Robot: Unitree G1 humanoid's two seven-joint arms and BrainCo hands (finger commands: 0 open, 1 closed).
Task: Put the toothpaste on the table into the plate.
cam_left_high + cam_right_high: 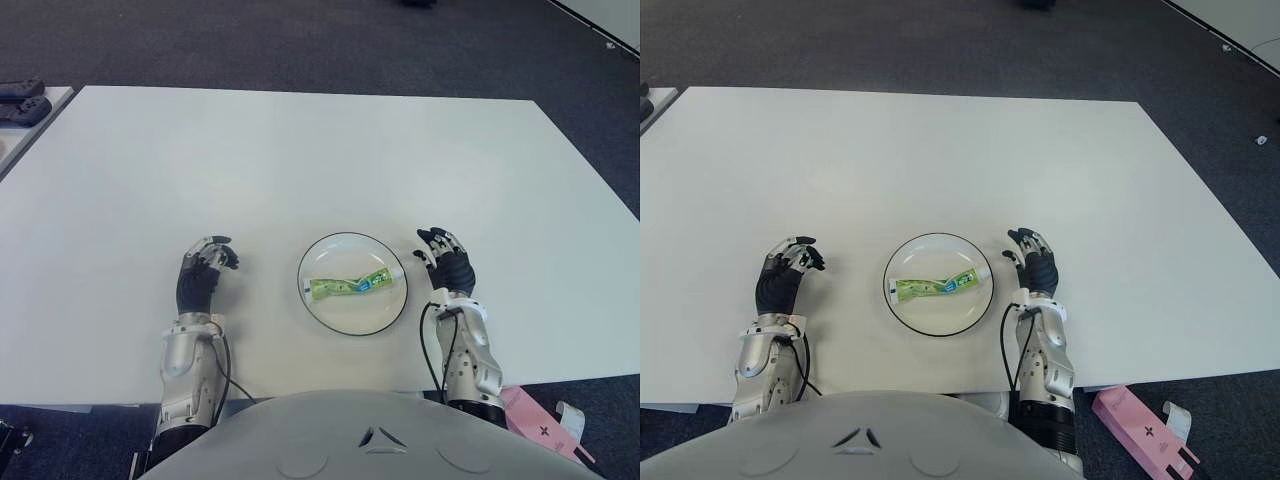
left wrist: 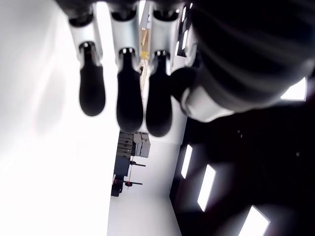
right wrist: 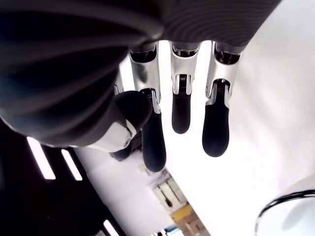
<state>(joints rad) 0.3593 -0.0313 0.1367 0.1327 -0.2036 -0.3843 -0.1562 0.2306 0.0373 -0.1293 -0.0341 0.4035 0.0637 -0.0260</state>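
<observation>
Lying inside the round white black-rimmed plate [image 1: 326,312] near the white bench's [image 1: 300,160] near edge, green toothpaste tube [image 1: 355,285], left hand [image 1: 203,268] and right hand [image 1: 446,262] flanking, fingers relaxed, empty.

- The left hand [image 1: 203,272] shows low on the robot's left, its dark fingers [image 2: 129,101] curled inward and holding nothing.
- The right hand [image 1: 449,264] shows opposite it (forearm angled inward), fingers [image 3: 215,126] relaxed, likewise empty.
</observation>
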